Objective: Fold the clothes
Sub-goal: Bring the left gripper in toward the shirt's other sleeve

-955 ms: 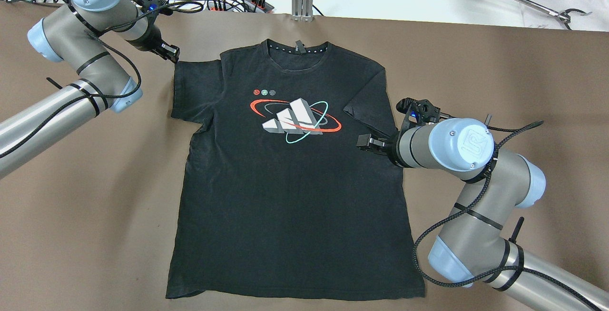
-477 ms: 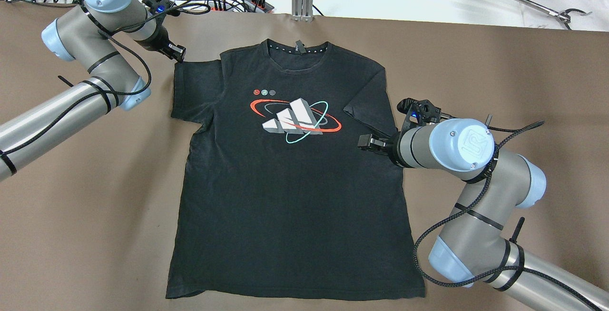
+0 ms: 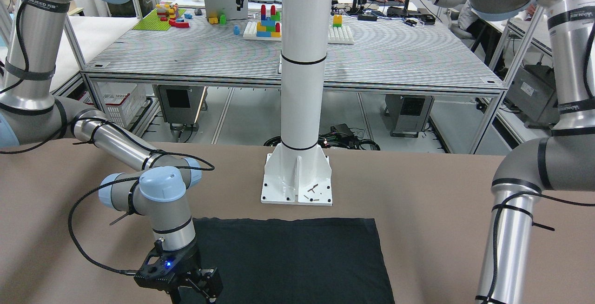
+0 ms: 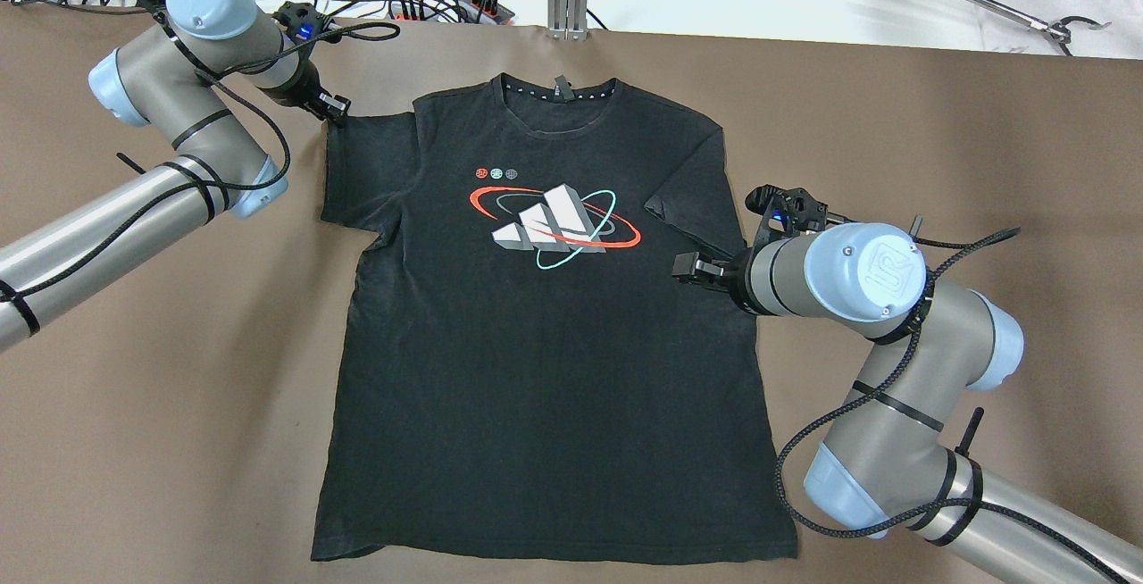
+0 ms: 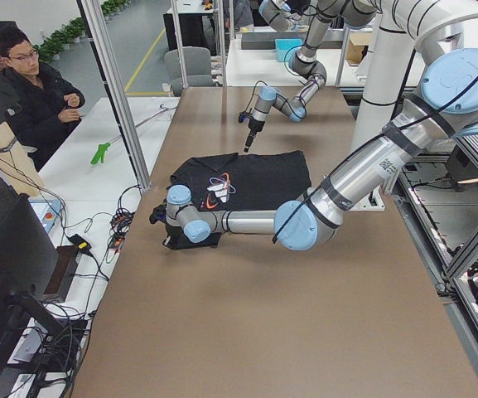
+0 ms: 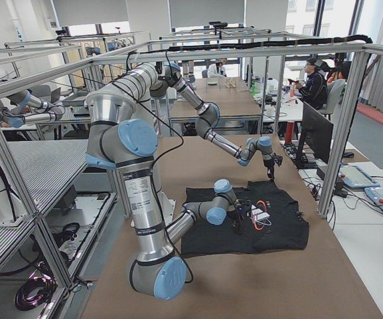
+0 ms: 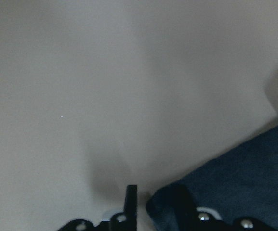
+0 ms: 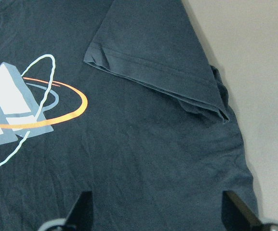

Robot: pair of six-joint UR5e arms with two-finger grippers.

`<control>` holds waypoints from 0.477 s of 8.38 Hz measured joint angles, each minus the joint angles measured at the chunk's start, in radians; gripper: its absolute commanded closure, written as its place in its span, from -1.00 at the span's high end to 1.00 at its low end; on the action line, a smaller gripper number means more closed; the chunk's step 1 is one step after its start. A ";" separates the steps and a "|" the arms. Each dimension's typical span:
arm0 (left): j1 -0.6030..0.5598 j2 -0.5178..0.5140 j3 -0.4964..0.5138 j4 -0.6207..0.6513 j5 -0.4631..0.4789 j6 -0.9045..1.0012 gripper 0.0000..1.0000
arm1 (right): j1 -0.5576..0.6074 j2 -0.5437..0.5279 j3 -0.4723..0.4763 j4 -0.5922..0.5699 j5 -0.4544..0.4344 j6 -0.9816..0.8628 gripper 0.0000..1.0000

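A black cotton T-shirt (image 4: 536,370) with a white, red and teal print lies flat, centre frame, on the brown table (image 4: 893,120). Its right-hand sleeve (image 4: 695,198) is folded inward. The left gripper (image 4: 337,107) meets the upper-left sleeve corner, and I cannot tell if it is clamped. The right gripper (image 4: 689,267) is spread wide over the shirt's right edge.

Matt black cloth shirt (image 4: 536,370), smooth matt brown tabletop (image 4: 893,120)

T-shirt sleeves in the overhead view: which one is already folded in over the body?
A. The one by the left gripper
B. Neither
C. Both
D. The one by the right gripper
D: the folded sleeve lies doubled inward on the chest of the T-shirt beside the right gripper, while the spread sleeve at the left gripper lies flat on the table.
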 measured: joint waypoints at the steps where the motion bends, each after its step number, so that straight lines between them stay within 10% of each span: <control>1: 0.001 0.001 0.002 0.000 0.000 -0.003 -0.57 | 0.000 0.001 0.000 0.000 0.000 0.001 0.88; 4: 0.003 0.001 0.002 0.001 -0.014 -0.013 -1.00 | 0.000 0.001 0.000 0.000 0.000 0.001 0.88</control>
